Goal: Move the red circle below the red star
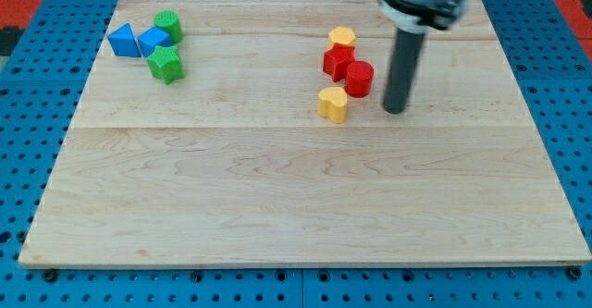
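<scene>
The red circle (359, 79) sits on the wooden board, touching the lower right side of the red star (338, 62). My tip (395, 110) rests on the board just right of the red circle and slightly lower, with a small gap between them. A yellow heart (333, 104) lies below the red star and left of the circle. A yellow hexagon (342, 39) touches the star's top.
At the view's upper left is a cluster: a blue triangle (123, 41), a blue cube (154, 42), a green cylinder (168, 25) and a green star (166, 65). The board (277, 188) lies on a blue pegboard.
</scene>
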`<action>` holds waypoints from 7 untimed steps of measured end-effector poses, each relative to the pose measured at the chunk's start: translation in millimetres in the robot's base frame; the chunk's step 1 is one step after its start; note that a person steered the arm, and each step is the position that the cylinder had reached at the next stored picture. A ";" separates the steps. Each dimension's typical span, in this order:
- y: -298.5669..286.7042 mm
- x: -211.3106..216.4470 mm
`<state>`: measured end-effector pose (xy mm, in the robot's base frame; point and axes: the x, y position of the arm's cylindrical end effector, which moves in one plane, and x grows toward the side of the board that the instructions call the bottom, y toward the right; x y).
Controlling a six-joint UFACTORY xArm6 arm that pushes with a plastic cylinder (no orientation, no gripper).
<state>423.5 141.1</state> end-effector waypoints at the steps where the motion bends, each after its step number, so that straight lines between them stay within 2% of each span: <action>1: -22.0 -20.5; 2: 26.8 -19.2; 3: 23.6 -31.3; 5: -18.4 -40.0; 7: -54.9 -30.4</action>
